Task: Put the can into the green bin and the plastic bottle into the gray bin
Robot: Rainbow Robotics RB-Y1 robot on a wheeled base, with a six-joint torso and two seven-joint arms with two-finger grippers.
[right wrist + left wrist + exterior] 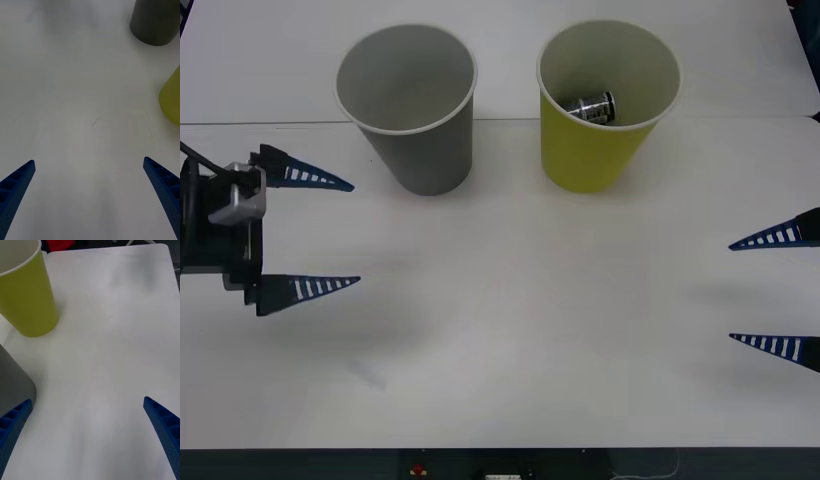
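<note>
The can lies inside the green bin, seen from the front; the wrist views catch just part of that bin. The gray bin stands beside it near the desk's far edge. The left end effector and right end effector hover spread wide, empty, by opposite side edges.

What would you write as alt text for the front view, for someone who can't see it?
A small silver can lies inside the green bin, which stands beside the gray bin at the far side of a white table. The left pincer and right pincer hover open and empty at the two sides, nearer the robot.
</note>
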